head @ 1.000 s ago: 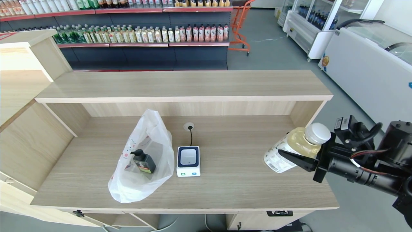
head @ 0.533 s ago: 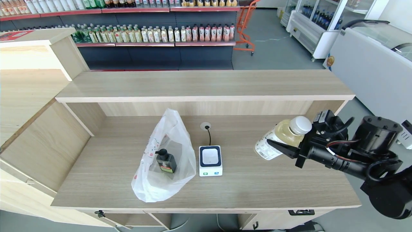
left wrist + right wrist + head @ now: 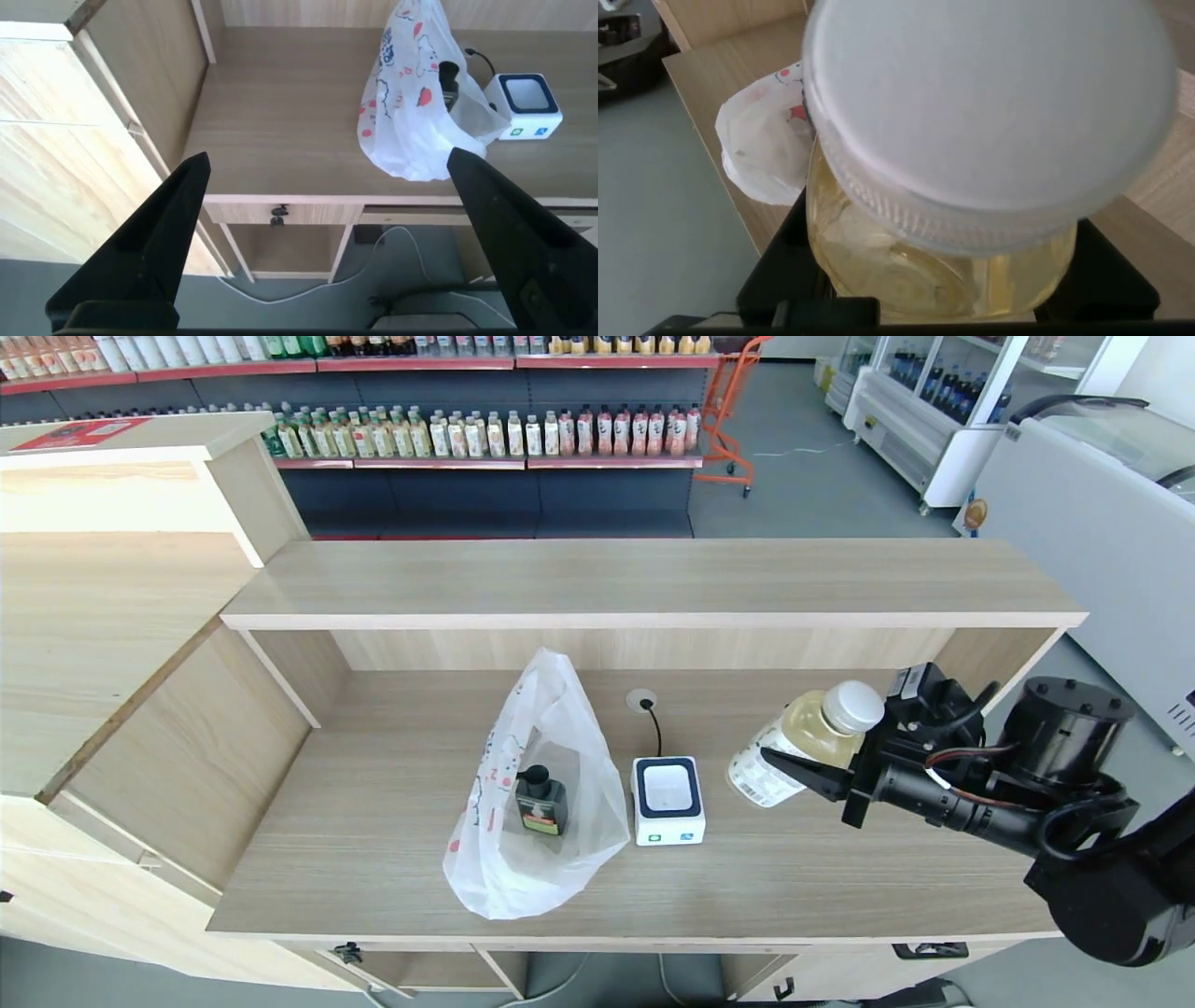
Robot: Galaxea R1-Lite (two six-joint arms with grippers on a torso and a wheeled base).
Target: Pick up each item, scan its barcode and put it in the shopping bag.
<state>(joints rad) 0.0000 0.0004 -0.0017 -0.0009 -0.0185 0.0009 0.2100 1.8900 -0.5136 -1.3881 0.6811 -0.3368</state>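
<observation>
Matte black all over. Right arm [image 3: 943,803]: slim tube ending in a fat round joint housing [image 3: 1069,728] dotted with small screws. Red, white and black cables [image 3: 952,756] looped at the wrist's 12 o'clock. Right hand [image 3: 789,739] and left hand [image 3: 329,168]: plain tapered wedge fingers [image 3: 149,252].

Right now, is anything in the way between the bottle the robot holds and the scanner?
No, nothing visible. The drink bottle in the right gripper hangs above bare counter, and the barcode scanner sits just beyond, toward the robot's left. The shopping bag stands on the scanner's far side.
</observation>
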